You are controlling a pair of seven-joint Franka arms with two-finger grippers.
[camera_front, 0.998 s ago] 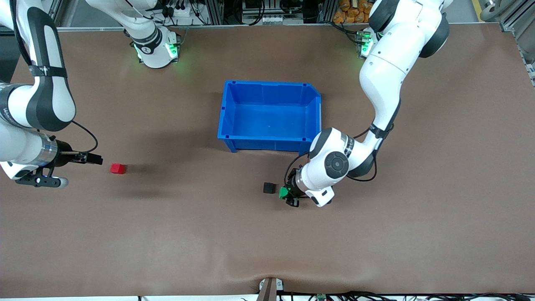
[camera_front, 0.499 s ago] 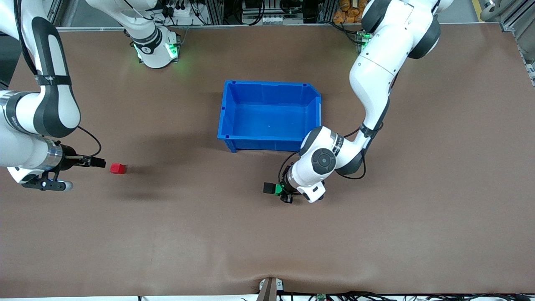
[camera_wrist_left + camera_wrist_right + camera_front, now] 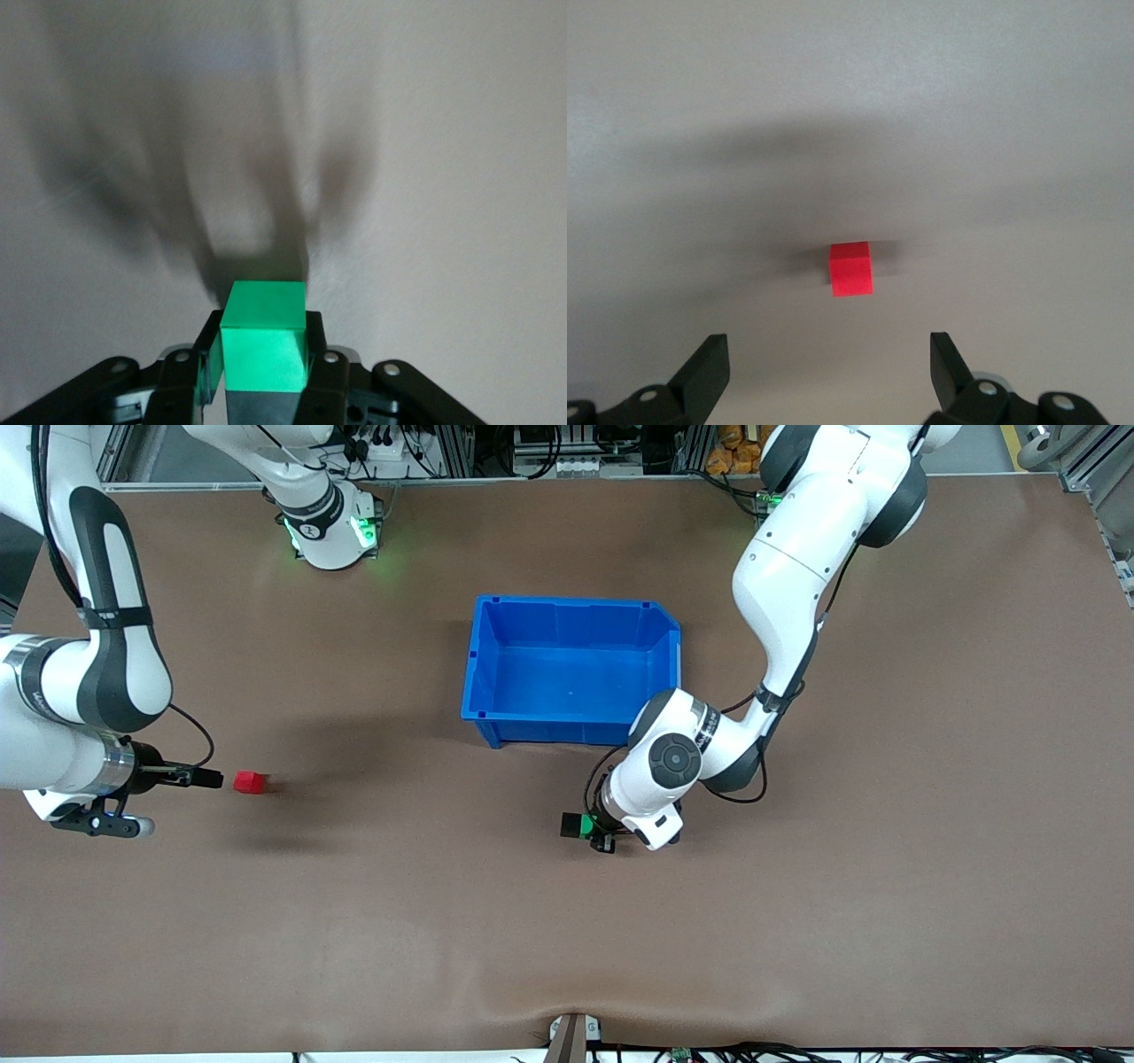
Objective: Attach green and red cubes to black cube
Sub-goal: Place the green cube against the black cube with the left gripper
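Note:
The black cube (image 3: 570,825) sits on the table, nearer the front camera than the blue bin. My left gripper (image 3: 595,834) is shut on the green cube (image 3: 586,826) and holds it low against the black cube's side. In the left wrist view the green cube (image 3: 263,341) fills the gap between the fingers (image 3: 314,354), and the black cube shows just below it at the bottom edge. The red cube (image 3: 250,782) lies alone toward the right arm's end of the table. My right gripper (image 3: 213,779) is open and empty, raised above the table beside it. In the right wrist view the red cube (image 3: 852,268) lies ahead of the gripper (image 3: 828,354), not between its fingers.
An empty blue bin (image 3: 571,602) stands mid-table, close to the left arm's wrist. The brown table surface (image 3: 443,921) spreads wide toward the front camera.
My left gripper has carried the green cube toward the black cube until the two meet. My right gripper has crept a little closer to the red cube.

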